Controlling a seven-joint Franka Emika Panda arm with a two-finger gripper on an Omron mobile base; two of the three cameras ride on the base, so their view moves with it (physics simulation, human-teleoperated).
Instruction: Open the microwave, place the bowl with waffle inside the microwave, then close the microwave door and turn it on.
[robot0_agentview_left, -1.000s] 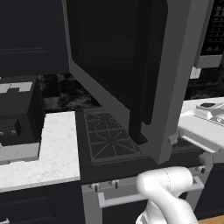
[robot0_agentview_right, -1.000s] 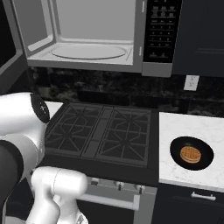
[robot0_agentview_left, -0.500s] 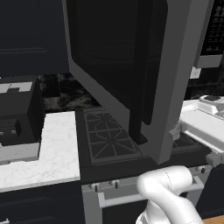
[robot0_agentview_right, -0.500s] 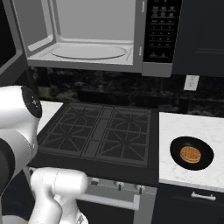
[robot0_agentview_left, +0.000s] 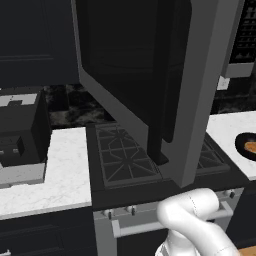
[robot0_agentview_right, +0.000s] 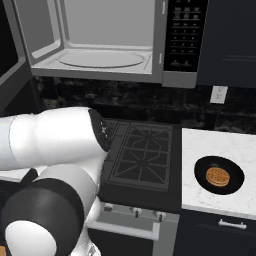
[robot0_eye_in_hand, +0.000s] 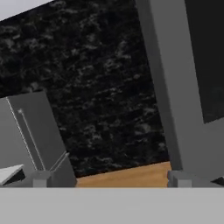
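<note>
1. The microwave (robot0_agentview_right: 107, 42) is already open: its cavity with the round turntable shows above the stove (robot0_agentview_right: 142, 152), so the step in hand seems to be fetching the bowl with waffle (robot0_agentview_right: 218, 175).
2. The microwave door (robot0_agentview_left: 145, 85) stands swung out wide to the left, with its black bar handle (robot0_agentview_left: 162, 90) upright; the long axis of the handle is vertical.
3. The bowl sits on the white tabletop (robot0_agentview_right: 200, 145) to the right of the stove, upright, with the waffle lying flat inside.
4. The pincer (robot0_eye_in_hand: 109, 177) stands fully spread and holds nothing.
5. The next move probably calls for swinging the arm right and down, over the rim of the bowl.
</note>
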